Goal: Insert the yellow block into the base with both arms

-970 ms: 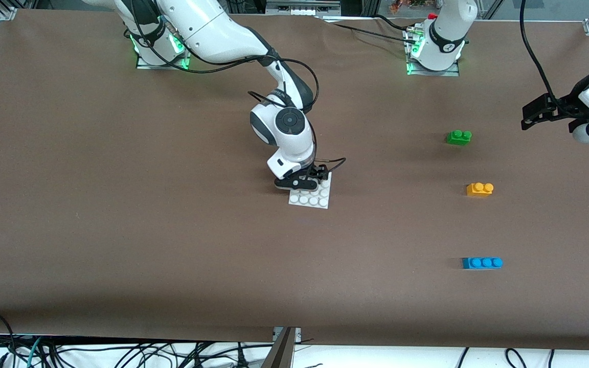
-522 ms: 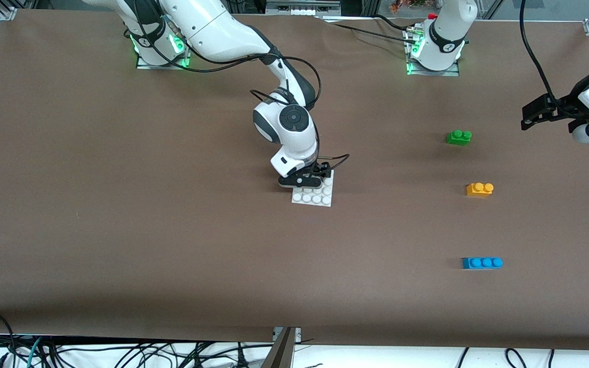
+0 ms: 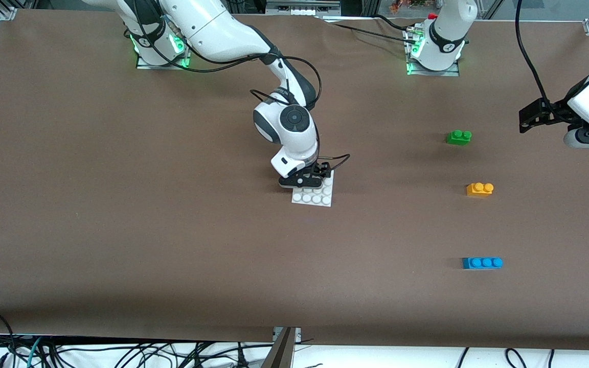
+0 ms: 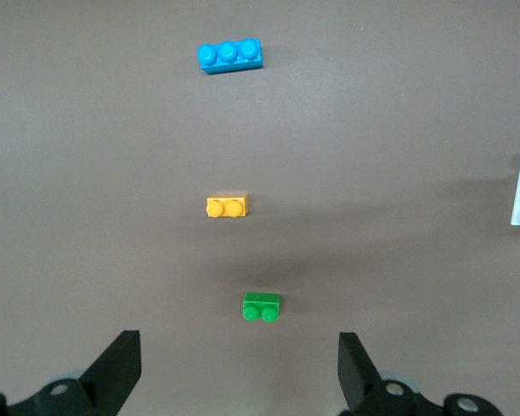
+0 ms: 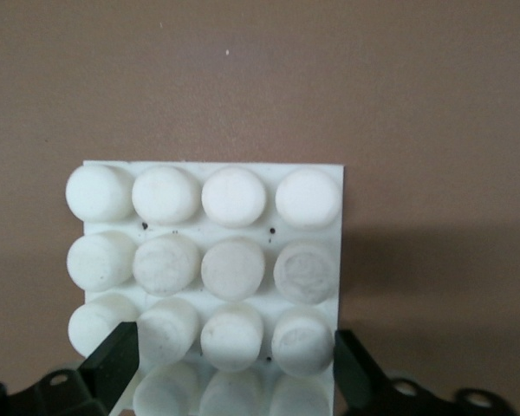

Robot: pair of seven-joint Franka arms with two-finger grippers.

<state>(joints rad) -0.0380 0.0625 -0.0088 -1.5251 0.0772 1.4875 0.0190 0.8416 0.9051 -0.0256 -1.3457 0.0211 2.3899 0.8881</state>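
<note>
In the last second the right tool, fingers open over the flat white studded plastic base, nudged it toward mid-bench and stopped, while the left tool, spread wide and empty, drifts above the bench's left-arm end, so the small yellow-orange two-stud plastic block, lying between the green brick and blue brick, awaits pickup.

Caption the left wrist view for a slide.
Open left gripper hovering over the table above the green brick, with the yellow block and blue brick lined up.
</note>
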